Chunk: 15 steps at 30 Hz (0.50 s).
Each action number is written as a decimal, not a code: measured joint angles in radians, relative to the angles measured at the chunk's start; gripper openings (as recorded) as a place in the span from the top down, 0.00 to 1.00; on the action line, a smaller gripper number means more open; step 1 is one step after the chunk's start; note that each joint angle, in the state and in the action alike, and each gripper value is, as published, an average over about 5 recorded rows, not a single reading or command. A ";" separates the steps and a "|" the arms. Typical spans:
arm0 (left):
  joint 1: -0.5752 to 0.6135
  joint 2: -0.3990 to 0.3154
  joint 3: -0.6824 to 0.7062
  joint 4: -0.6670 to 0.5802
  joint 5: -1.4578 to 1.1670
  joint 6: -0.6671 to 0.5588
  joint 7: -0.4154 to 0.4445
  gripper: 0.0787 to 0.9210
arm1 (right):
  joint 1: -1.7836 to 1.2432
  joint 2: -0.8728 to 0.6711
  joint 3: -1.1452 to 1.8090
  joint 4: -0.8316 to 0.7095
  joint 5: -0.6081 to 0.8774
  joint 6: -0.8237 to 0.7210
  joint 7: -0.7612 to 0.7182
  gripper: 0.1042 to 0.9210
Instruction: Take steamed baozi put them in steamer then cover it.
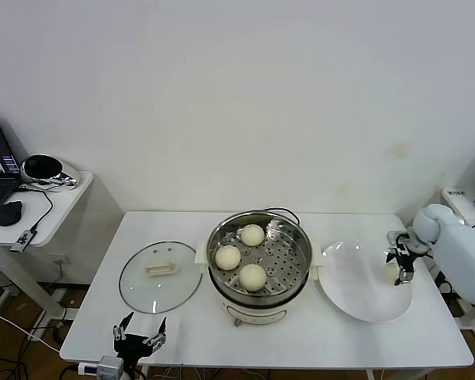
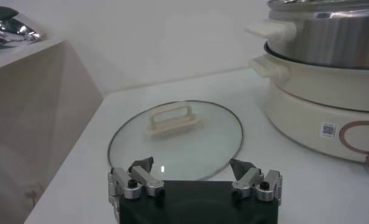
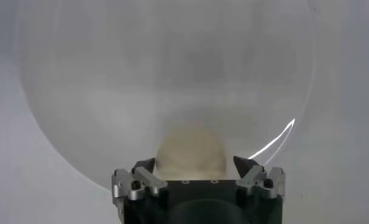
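The steamer stands mid-table with three baozi on its tray. The fourth baozi lies on the white plate at the right. My right gripper hangs over it, open; in the right wrist view its jaws stand either side of the baozi without touching it. The cover lies flat on the table left of the steamer. My left gripper is open and empty at the table's front edge, in front of the cover.
A side table at the left holds a laptop, a mouse and a shiny object. A black cord runs behind the steamer. The steamer's wall shows close in the left wrist view.
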 measured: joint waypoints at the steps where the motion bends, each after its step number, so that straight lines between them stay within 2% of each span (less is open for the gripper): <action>1: 0.000 0.000 0.000 0.000 0.000 0.000 0.000 0.12 | 0.000 0.000 0.000 0.000 0.000 -0.001 0.001 0.33; 6: -0.003 0.001 0.000 0.000 0.000 0.000 0.000 0.12 | 0.005 -0.003 -0.001 0.002 0.005 -0.005 0.003 0.39; 15: -0.011 0.001 0.006 0.001 0.000 0.000 -0.002 0.12 | 0.035 -0.036 -0.036 0.049 0.052 -0.031 -0.013 0.40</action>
